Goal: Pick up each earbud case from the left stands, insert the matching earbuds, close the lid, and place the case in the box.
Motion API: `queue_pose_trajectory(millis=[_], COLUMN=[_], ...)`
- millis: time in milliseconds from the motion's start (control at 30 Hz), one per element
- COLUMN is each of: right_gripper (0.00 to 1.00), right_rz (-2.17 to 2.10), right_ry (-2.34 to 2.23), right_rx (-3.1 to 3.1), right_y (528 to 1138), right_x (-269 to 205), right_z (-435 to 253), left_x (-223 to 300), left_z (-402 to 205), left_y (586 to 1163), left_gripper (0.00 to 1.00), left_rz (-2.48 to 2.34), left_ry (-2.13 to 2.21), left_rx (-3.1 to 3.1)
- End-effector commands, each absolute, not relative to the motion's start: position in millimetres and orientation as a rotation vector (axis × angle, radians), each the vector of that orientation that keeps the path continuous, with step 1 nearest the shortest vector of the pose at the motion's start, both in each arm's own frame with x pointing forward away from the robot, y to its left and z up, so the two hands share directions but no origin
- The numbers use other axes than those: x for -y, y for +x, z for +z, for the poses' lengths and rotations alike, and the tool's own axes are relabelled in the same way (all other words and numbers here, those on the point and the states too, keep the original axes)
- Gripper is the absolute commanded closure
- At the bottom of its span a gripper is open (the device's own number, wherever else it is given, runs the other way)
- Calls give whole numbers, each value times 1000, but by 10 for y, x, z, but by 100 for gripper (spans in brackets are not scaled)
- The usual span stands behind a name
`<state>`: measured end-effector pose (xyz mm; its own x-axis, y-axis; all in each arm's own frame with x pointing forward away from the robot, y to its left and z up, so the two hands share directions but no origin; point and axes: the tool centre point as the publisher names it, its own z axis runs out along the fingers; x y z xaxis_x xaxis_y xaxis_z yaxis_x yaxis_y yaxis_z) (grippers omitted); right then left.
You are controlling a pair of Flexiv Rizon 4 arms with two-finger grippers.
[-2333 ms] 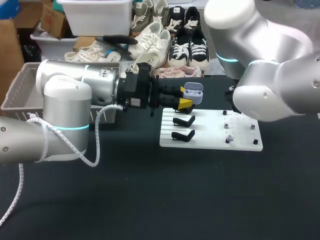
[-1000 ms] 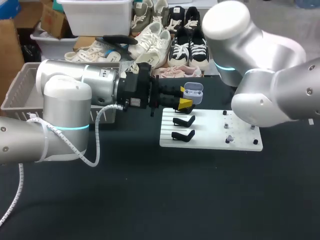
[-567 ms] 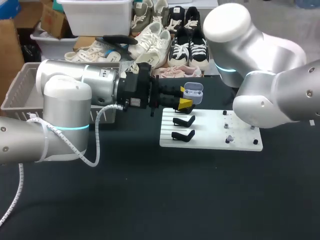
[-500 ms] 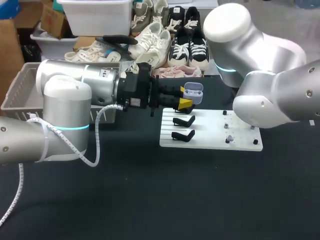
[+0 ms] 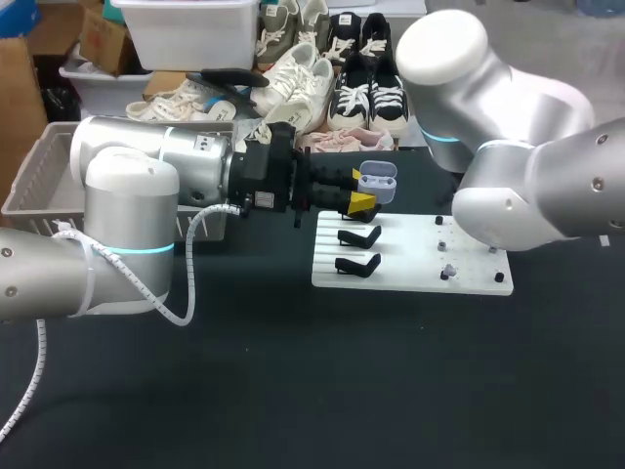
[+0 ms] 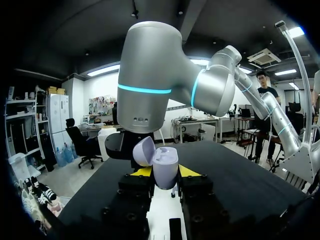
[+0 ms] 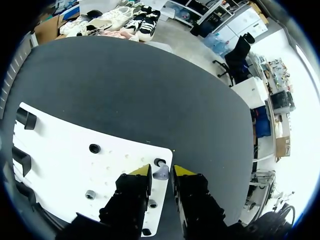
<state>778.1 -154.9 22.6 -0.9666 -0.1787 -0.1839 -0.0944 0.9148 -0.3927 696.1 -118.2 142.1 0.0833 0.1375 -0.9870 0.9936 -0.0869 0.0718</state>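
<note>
On the white board (image 5: pixel 410 264), three black stands (image 5: pixel 358 263) are fixed along the left half, one behind the other. Above the board's edge, a lavender earbud (image 7: pixel 161 174) is pinched between the yellow tips of the right gripper (image 7: pixel 162 171). Further back, over the board's far left corner, the earbud case (image 6: pixel 164 168) is clamped from both sides in the left gripper (image 6: pixel 165 172), with its lid swung open. A grey basket (image 5: pixel 34 186) is set at the table's far left.
</note>
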Motion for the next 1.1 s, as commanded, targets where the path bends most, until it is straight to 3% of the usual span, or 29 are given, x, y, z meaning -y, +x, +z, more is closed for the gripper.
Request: queue_pose_trajectory(millis=[33,267,433,567,633,733,800,1100], right_gripper=[75,73,78,71,75,94,100,100], right_rz=[-578,-585,-603,-612,-617,-620,-620,-615], right_ry=[-202,-206,-207,-202,-200,-196,-196,-184], right_rx=[-2861,-2866,-2868,-2867,-2863,-2860,-2861,-2863], right_y=[7785,7789,7788,7784,7780,7776,7774,7729], right_x=[1536,1531,1539,1545,1552,1556,1559,1577], right_z=[217,200,184,181,181,185,188,213], left_x=[1181,1181,1181,1181,1181,1181,1181,1181], left_z=[1416,1416,1416,1416,1416,1416,1416,1416], left_y=[6966,6966,6966,6966,6966,6966,6966,6966], left_gripper=[100,100,100,100,100,100,100,100], left_rz=[-1141,-1141,-1141,-1141,-1141,-1141,-1141,-1141], left_ry=[1409,1409,1409,1409,1409,1409,1409,1409], left_rx=[-1212,-1212,-1212,-1212,-1212,-1212,-1212,-1212])
